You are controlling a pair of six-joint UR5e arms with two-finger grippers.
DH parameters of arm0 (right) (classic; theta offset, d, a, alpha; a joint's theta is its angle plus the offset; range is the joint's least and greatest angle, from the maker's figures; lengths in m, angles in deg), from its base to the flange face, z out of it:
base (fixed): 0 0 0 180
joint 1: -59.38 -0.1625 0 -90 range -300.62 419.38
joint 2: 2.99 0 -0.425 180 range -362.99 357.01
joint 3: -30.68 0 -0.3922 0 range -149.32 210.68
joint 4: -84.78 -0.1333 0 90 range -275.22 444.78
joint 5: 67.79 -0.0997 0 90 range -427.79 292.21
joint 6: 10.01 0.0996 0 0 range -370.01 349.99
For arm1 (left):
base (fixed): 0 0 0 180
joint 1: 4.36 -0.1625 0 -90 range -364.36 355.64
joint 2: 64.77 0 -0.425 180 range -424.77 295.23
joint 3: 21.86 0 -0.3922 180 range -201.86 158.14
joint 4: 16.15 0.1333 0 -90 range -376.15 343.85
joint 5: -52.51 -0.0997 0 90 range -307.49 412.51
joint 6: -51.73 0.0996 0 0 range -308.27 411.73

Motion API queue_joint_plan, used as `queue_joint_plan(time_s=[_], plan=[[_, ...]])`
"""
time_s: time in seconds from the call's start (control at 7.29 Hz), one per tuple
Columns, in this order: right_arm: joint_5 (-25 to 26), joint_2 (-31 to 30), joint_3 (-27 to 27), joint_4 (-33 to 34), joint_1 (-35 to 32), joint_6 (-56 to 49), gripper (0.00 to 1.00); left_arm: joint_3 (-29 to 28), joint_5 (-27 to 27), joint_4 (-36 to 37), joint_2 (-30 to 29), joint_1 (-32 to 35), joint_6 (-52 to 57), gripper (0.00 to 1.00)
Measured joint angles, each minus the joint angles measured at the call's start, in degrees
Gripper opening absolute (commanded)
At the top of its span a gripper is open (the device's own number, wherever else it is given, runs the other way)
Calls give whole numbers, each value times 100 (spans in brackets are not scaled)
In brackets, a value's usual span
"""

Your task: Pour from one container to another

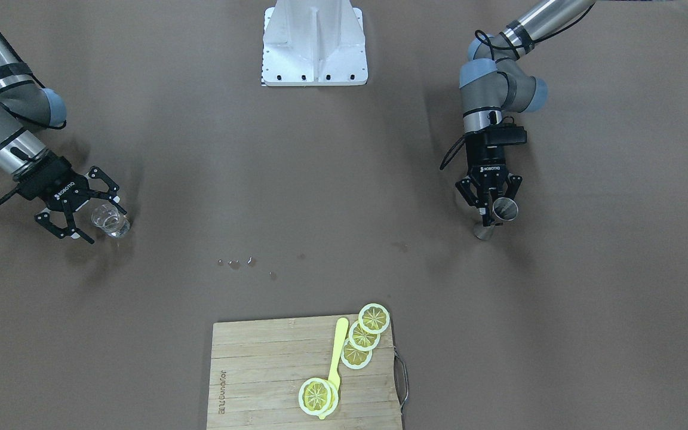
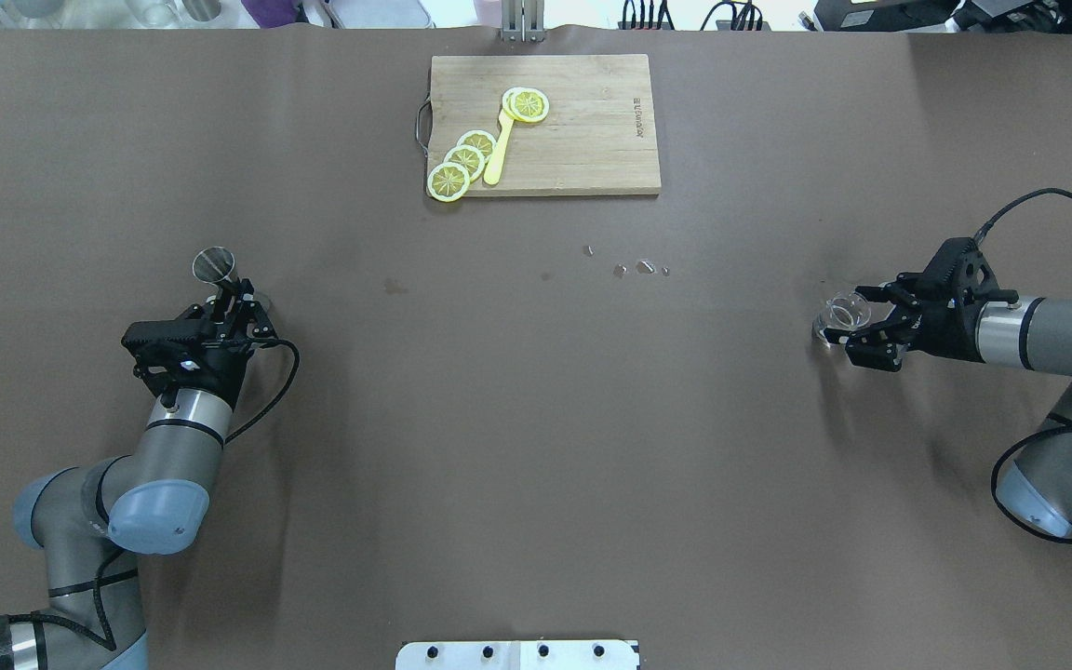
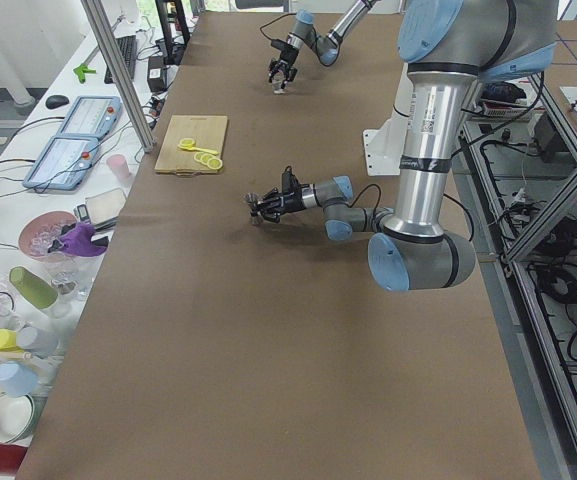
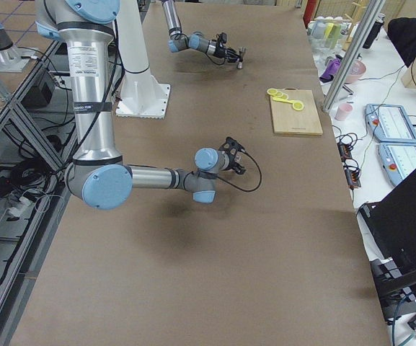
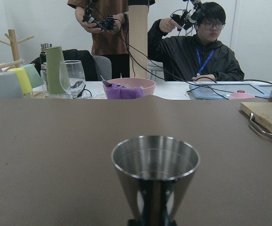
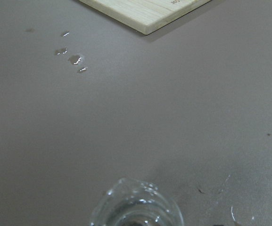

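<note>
A steel jigger (image 1: 505, 208) stands upright at my left side, and my left gripper (image 1: 488, 216) is shut on its narrow waist. The overhead view shows the jigger (image 2: 215, 265) just ahead of the left gripper (image 2: 229, 302). Its open cup (image 5: 155, 165) shows at the bottom centre of the left wrist view and looks empty. I cannot tell whether its foot touches the table. A small clear glass (image 1: 110, 220) stands on the table at my right side. My right gripper (image 1: 105, 222) is open, one finger on each side of the glass (image 2: 841, 314) and apart from it. Only the glass rim (image 6: 136, 205) shows in the right wrist view.
A wooden cutting board (image 2: 582, 140) with lemon slices (image 2: 466, 160) and a yellow utensil (image 2: 499, 149) lies at the far middle. Water drops (image 2: 634, 268) dot the table in front of it. The white robot base (image 1: 314, 45) is at the near edge.
</note>
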Motion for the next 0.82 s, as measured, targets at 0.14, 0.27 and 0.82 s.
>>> queue_joint_plan(time_s=[0.14, 0.27, 0.82], plan=[[0, 12, -4, -10, 4, 24, 84, 56, -2, -4, 2, 12, 50, 0], [1, 33, -4, -10, 5, 40, 83, 158, 11, -6, 6, 25, 207, 0], [-3, 75, -6, -2, 9, 50, 29, 699, 190, -11, 4, 39, 864, 0]])
